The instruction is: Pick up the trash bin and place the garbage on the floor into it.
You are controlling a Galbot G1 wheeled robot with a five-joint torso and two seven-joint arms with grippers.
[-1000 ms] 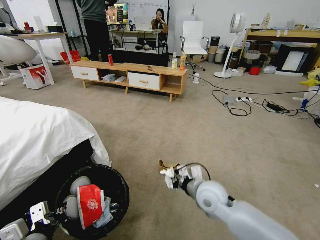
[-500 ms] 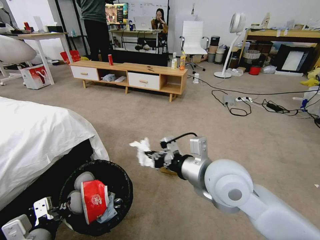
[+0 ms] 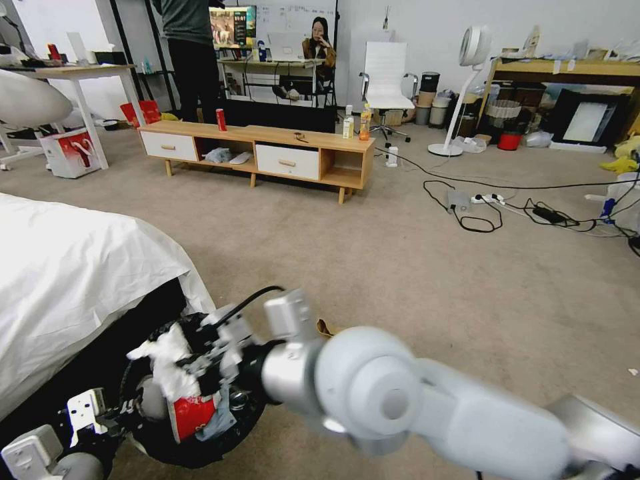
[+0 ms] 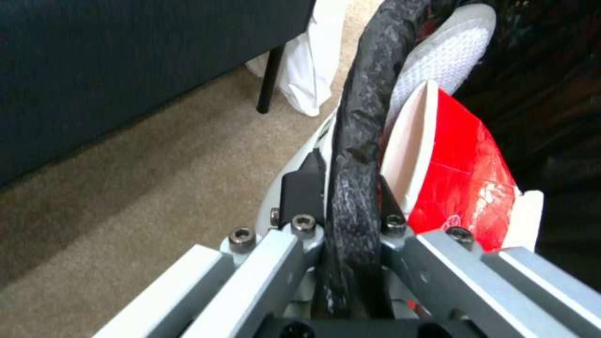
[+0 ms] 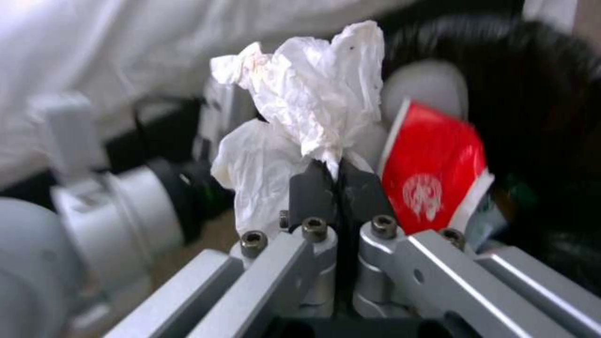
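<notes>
Now, step in hand: the drop-off. The right gripper (image 5: 338, 176) carries a crumpled white tissue (image 5: 300, 108) and hangs over the mouth of the trash bin (image 3: 247, 417).
Right jaws: pressed together, pinching the tissue by its lower edge; most of the paper stands free beyond the fingertips.
Left gripper (image 4: 341, 188): low at the side of the bin nearest the robot, jaws clamped across the bag-wrapped rim (image 4: 357, 117), one inside and one outside.
Trash bin: just beside the bed (image 3: 73, 267), under the overhang of its white sheet. Whether it rests on the floor or is lifted, I cannot tell.
Inside the bin: a crushed red-and-white cup (image 4: 457, 164) leaning on the inner wall, pale rounded pieces behind it.
Next move, as a judgement: the tissue should be well inside the bin's rim before the right jaws part, since light paper could cling to a pad or drift out; the left hold needs to keep the bin steady.
Still to collect, by my reading: a tan scrap (image 3: 327, 328) on the floor (image 3: 400, 267), just beyond the bin and partly hidden by the right arm.
Surface: beige short-pile carpet, with black cables (image 3: 480, 207) far from the bin.
Room: a low wooden cabinet (image 3: 267, 150) well beyond the bin, with an upright red can (image 3: 221, 120) and bottles on it; a white chair and standing fan farther back.
</notes>
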